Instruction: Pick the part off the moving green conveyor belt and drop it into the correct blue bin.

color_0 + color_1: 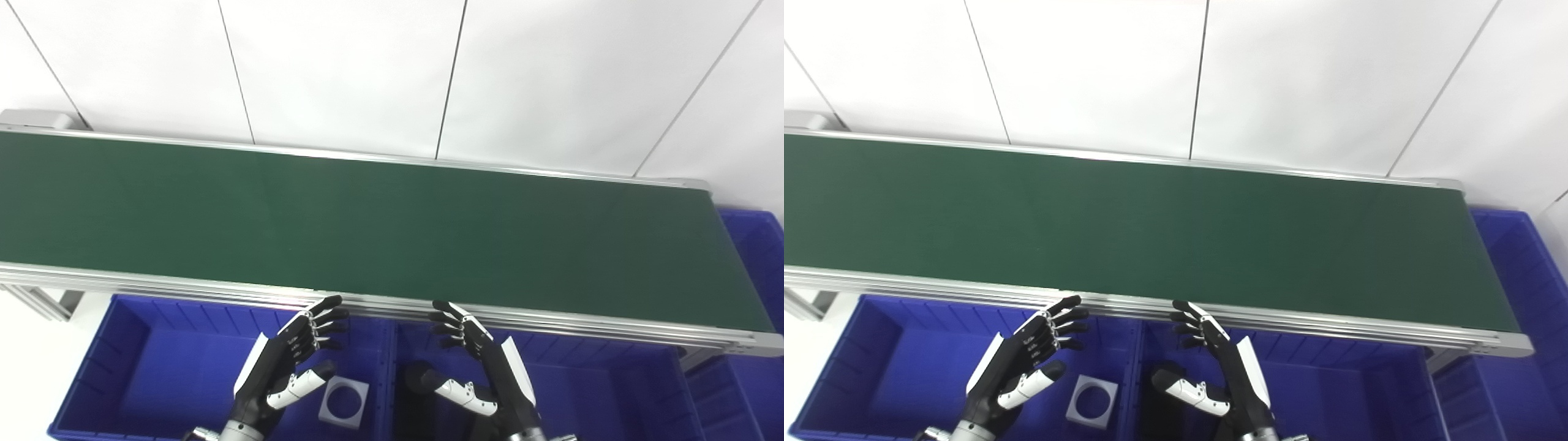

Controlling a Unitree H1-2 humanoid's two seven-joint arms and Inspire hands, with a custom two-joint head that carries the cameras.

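Hands (288, 361) (474, 361) are hovering open and empty over my blue bins (135, 380), waiting since the green conveyor belt (367, 226) is carrying no part.

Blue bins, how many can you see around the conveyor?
3. One blue bin sits below the belt's near edge on the left, a second beside it on the right, and a third past the belt's right end. Others may lie outside the pictures.
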